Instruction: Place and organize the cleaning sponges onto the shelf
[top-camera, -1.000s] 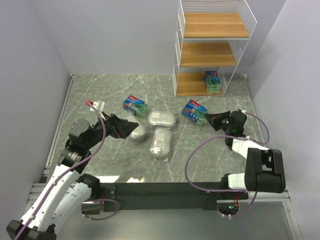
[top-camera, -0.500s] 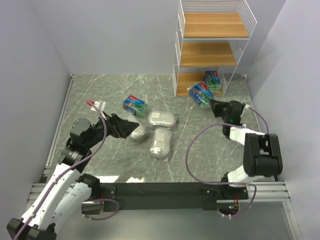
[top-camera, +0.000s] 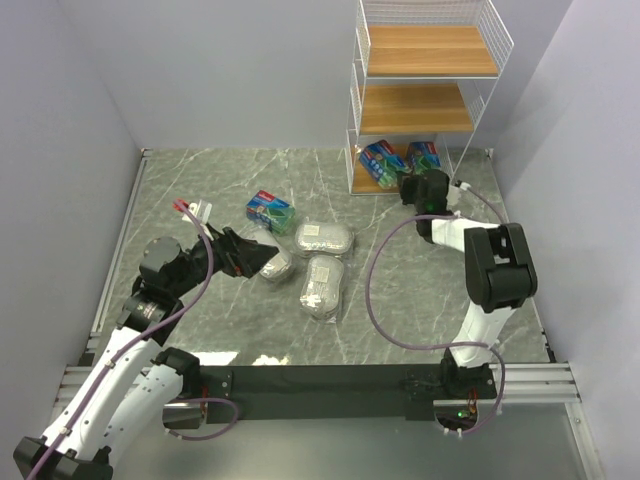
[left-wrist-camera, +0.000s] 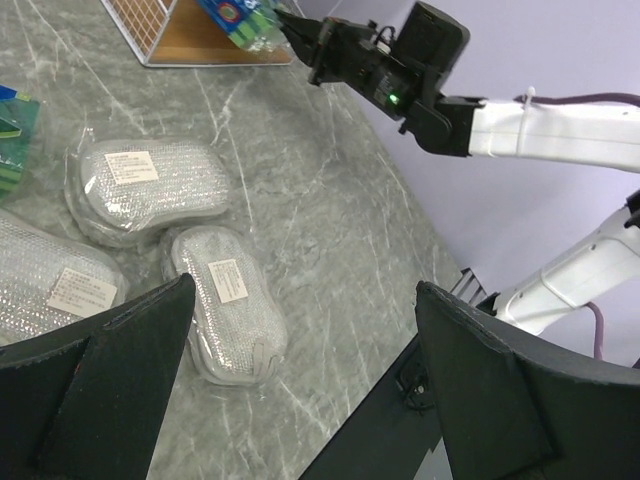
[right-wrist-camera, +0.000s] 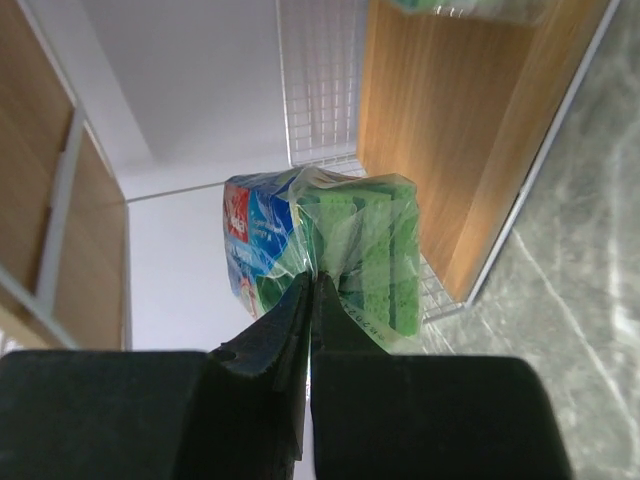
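Observation:
My right gripper (top-camera: 404, 184) is shut on the wrap of a green sponge pack (top-camera: 380, 160) and holds it at the front of the shelf's (top-camera: 415, 108) bottom tier; the right wrist view shows the pinch (right-wrist-camera: 312, 285) on the pack (right-wrist-camera: 350, 240). A second green pack (top-camera: 424, 158) lies on that tier. A third green pack (top-camera: 270, 210) lies on the table. Three silvery packs (top-camera: 323, 239), (top-camera: 322, 283), (top-camera: 275, 265) lie mid-table. My left gripper (top-camera: 262, 256) is open and empty, high above the table; its view (left-wrist-camera: 300, 380) shows the silvery packs (left-wrist-camera: 150, 185), (left-wrist-camera: 225, 315).
The shelf's two upper wooden tiers (top-camera: 430, 48) hold nothing. Grey walls close in the marble table (top-camera: 200, 180) on the left, back and right. A small red-and-white item (top-camera: 190, 209) sits on the left arm. A black rail (top-camera: 330, 380) runs along the near edge.
My right gripper has carried the green pack from the table's right side up and back to the shelf's bottom tier. The left arm has not moved.

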